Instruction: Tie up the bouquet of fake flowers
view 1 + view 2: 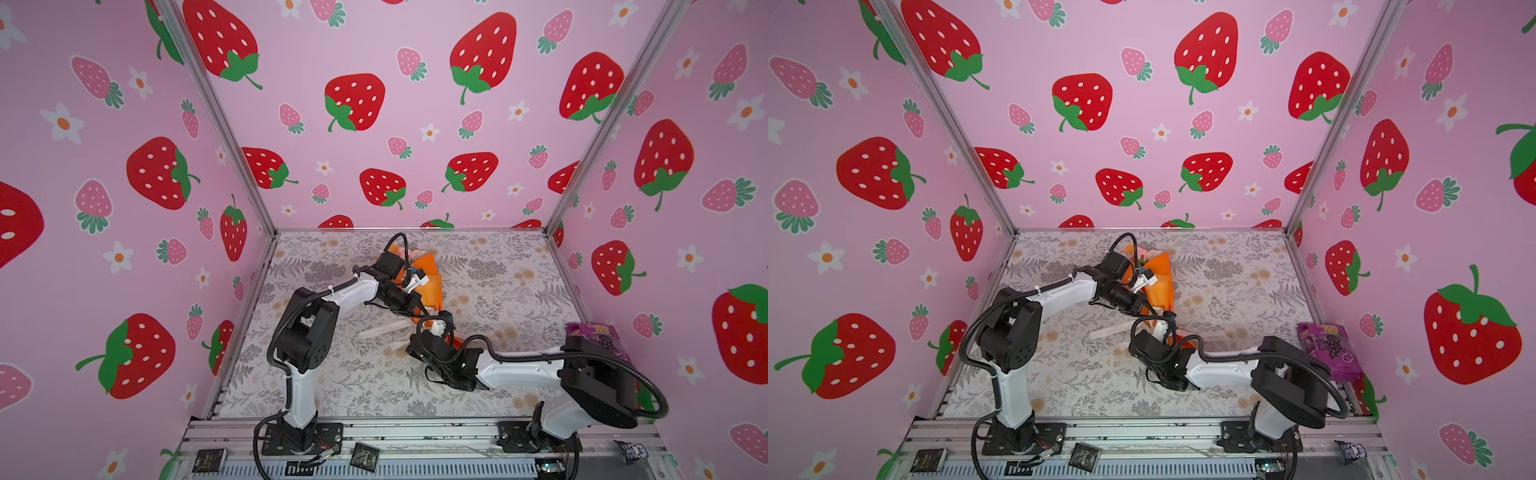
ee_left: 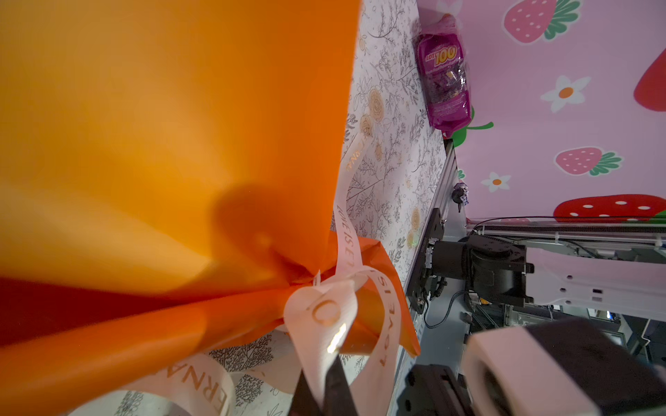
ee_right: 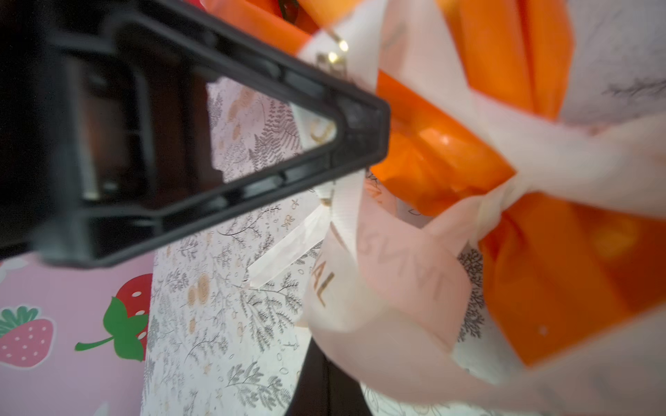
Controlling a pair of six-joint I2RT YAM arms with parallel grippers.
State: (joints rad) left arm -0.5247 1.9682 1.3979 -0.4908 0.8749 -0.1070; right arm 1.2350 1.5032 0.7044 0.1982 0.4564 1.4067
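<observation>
left end effector [image 2: 324, 367] and right end effector [image 3: 326, 367], each clamped on ribbon [image 2: 346, 252]; a knot [image 3: 493, 205] is seen cinched round the bouquet [image 2: 162, 126]; the bow is judged unfinished, its loops yet to be drawn tight.

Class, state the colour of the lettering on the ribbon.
Gold, on a cream ribbon; clearest in the left wrist view.

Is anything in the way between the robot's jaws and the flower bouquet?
No, nothing visible. The left jaws pinch the cream ribbon knotted round the orange-wrapped bouquet, right next to it.
</observation>
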